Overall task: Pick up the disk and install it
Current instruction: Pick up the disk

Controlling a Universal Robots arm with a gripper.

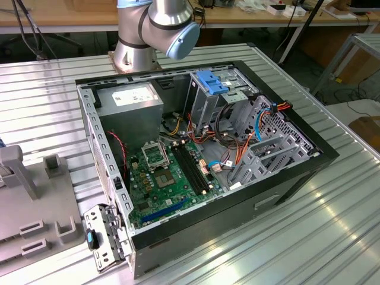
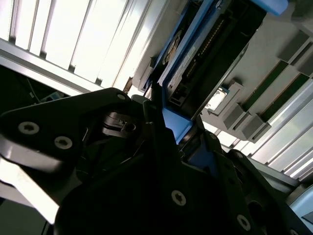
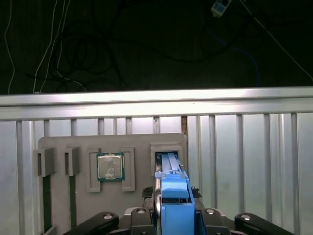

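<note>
In the first wrist view the disk shows edge-on, with its light-blue carrier rail running from a rectangular slot of the grey fixture plate up into my gripper. The black fingers press against both of its sides. In the second wrist view the disk shows its connector edge and blue rails, held in my gripper. I cannot tell whether its far end still sits in the slot. In the exterior view the open computer case lies on the table.
A processor chip and memory sticks rest in other pockets of the fixture plate. In the case are a metal drive cage with a blue bracket, a power-supply box, a motherboard and loose cables. The arm's base stands behind the case.
</note>
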